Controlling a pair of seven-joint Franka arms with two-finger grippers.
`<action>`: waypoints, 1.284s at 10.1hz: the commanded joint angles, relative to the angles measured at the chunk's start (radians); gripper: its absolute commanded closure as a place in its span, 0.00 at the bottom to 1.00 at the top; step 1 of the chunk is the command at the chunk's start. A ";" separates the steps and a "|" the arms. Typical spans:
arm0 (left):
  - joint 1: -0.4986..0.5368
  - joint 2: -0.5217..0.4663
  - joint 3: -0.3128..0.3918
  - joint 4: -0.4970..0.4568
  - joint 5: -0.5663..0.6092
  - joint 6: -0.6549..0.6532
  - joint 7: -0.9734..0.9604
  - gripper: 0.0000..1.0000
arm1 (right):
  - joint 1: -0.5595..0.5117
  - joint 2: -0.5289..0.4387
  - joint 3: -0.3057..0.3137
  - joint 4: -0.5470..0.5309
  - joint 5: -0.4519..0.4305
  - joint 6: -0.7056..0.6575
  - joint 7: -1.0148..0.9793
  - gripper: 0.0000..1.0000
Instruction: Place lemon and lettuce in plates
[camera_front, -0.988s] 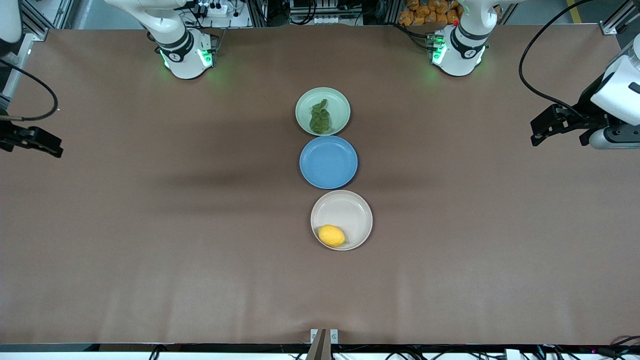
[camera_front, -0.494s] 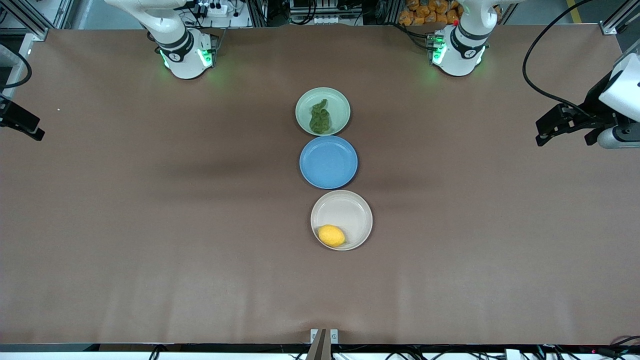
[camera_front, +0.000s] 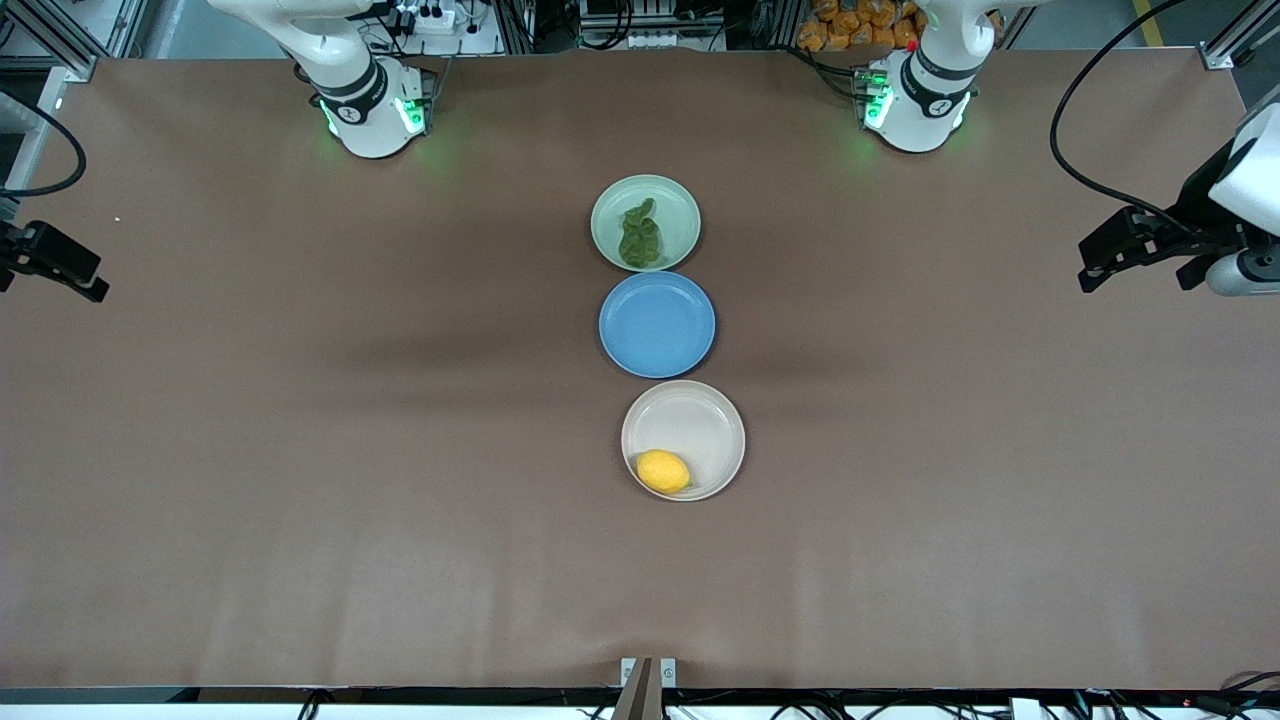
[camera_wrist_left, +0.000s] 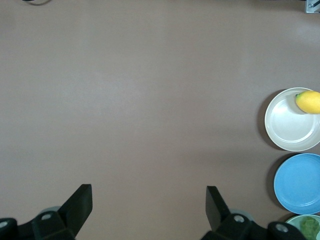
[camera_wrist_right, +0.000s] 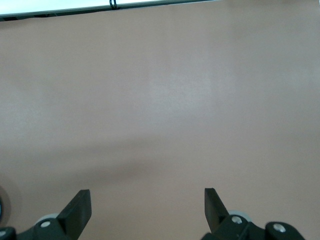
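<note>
A wide brown surface (camera_front: 300, 450) fills the scene, with both robot bases along its top edge in the front view and cluttered racks above them.

The lemon (camera_front: 663, 471) lies in the cream-white plate (camera_front: 700, 420), against the rim nearest the front camera. The lettuce (camera_front: 640, 238) lies in the mint green plate (camera_front: 675, 200), the plate nearest the bases. Between them sits an empty blue plate (camera_front: 657, 324), just beside both, so the three form a line down the middle of the surface.

Both items look already placed, so the step in hand seems to be pulling clear and parking. Doing that well means keeping both arms high and out at the table ends, away from the plates, so nothing nudges the lemon, which sits close to its rim and could roll.

The left gripper (camera_front: 1140, 262) hangs over the left arm's end of the surface, its fingers (camera_wrist_left: 76, 205) spread and holding nothing. The right gripper (camera_front: 55, 268) hangs over the right arm's end, its fingers (camera_wrist_right: 77, 207) likewise spread and empty.

Count: one lemon, one lettuce leaf, three plates, two grippers.
</note>
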 joint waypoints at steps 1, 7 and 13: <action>0.009 -0.013 0.000 0.001 -0.014 -0.019 0.017 0.00 | 0.014 -0.010 -0.033 -0.007 0.020 0.014 -0.005 0.00; 0.009 -0.001 0.001 0.001 -0.025 -0.017 0.023 0.00 | 0.032 -0.012 -0.041 -0.007 0.014 0.004 -0.015 0.00; 0.013 -0.001 0.003 0.001 -0.025 -0.016 0.026 0.00 | 0.035 -0.013 -0.037 -0.007 0.018 -0.019 -0.015 0.00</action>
